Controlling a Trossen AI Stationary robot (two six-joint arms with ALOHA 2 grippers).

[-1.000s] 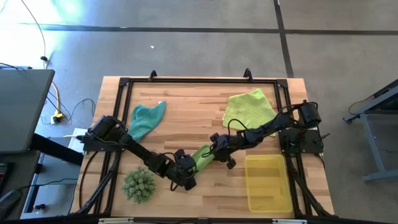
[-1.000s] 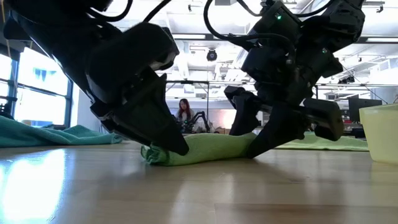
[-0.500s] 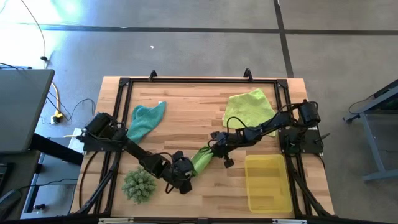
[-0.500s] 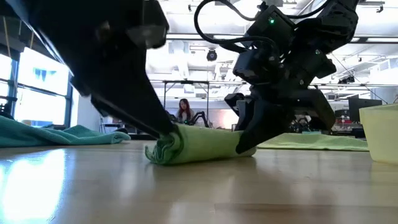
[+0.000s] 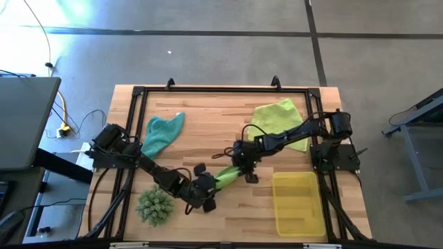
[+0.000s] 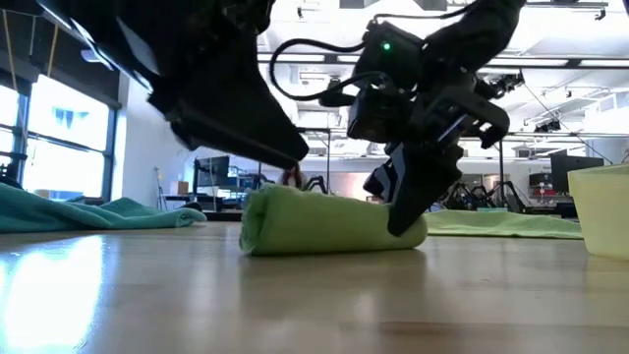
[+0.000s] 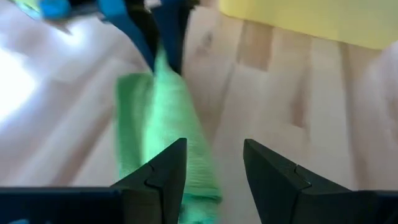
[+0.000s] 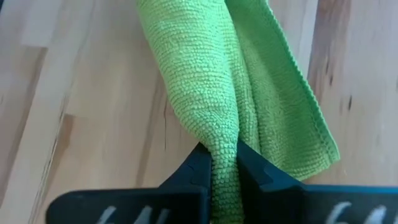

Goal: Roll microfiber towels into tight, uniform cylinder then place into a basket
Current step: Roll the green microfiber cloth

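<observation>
Right wrist view | we see right gripper (image 8: 224,158) pinched on rolled bright green towel (image 8: 211,81) | left gripper (image 7: 214,163) not in view | we read no writing

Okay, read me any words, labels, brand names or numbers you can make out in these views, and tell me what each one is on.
No text can be read in any view.
Rolled bright green towel: plain cloth, no tag showing.
Yellow basket: no label visible.
Right gripper, shut on the rolled bright green towel: pale marks on its body, cut off by the picture's edge, unreadable.
</observation>
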